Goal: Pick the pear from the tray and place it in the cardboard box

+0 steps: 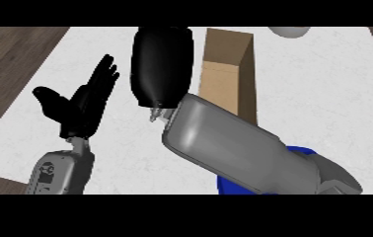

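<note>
Right robot hand (162, 68), fingers hidden so I cannot tell its grip, sits just beside the tall brown cardboard box (232, 75), nearer than my open left robot hand (80, 102).

The right forearm (241, 149) is lying across the middle, its black hand (162, 65) just left of the cardboard box (229, 78). The box is standing open, its inside partly showing. Bare white tabletop (313, 93) is stretching right of the box. The left hand (80, 105) is resting open at the left, with clear tabletop between both hands.
</note>
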You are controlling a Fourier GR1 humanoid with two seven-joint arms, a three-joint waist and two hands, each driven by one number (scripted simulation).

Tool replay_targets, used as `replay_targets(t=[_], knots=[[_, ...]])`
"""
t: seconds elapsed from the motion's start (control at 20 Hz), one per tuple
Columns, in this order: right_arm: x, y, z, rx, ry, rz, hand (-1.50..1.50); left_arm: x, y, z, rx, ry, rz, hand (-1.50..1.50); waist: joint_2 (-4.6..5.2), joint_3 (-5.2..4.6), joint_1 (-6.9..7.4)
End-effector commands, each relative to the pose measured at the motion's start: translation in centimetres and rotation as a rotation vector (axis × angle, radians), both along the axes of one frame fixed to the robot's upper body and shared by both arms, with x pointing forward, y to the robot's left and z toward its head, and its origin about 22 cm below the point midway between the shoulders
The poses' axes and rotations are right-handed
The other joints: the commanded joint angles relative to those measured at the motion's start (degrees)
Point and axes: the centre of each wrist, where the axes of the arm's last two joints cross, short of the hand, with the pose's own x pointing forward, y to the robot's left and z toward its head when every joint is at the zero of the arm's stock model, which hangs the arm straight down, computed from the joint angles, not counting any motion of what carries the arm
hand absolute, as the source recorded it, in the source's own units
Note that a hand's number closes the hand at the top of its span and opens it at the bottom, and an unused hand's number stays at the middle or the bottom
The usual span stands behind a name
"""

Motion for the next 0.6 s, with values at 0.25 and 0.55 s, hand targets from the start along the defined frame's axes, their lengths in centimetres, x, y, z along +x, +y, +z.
replay_targets(t=[0.25,0.55], knots=[[1.0,1.6,0.1,0.084,0.005,-0.278,1.5,0.5,0.3,-0.1,-0.001,-0.015,0.035,0.0,0.25,0.06,-2.72],[2.6,1.5,-1.0,0.011,0.041,-0.344,1.5,-0.4,0.9,-0.6,-0.004,-0.019,0.048,0.0,0.29,0.19,-3.26]])
